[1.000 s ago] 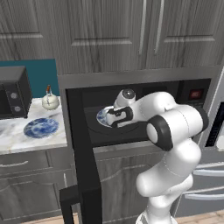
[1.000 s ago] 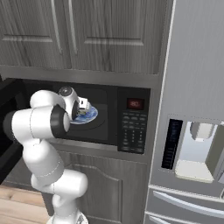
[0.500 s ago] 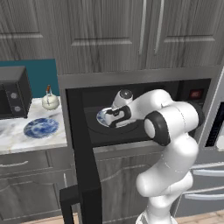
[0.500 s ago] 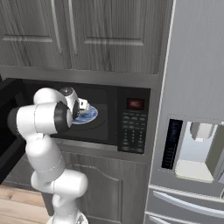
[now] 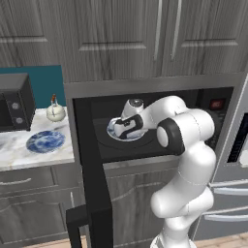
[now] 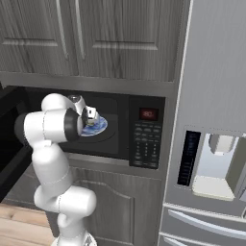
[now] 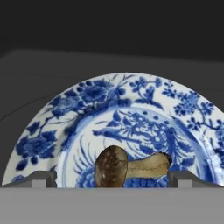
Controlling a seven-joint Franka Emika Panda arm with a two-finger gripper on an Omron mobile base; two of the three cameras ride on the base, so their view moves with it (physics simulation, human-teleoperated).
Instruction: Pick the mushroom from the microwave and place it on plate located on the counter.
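Claw wide open inside the microwave, its 2 fingertips spread to either side of the mushroom and closed on nothing. The mushroom lies on its side between them, brown cap to the left and pale stem to the right in the hand view, resting on a blue-and-white patterned dish that sits on the dark floor of the cavity. From the left base view the claw hangs low over that dish; from the right base view it covers part of the dish.

Left of the dish stands the microwave's black door, swung open toward the near side. The keypad panel with its red display is to the right. Farther left, the blue plate lies on the marbled desk, well apart from the microwave, with a small round teapot behind it and a black box oven at the far left.
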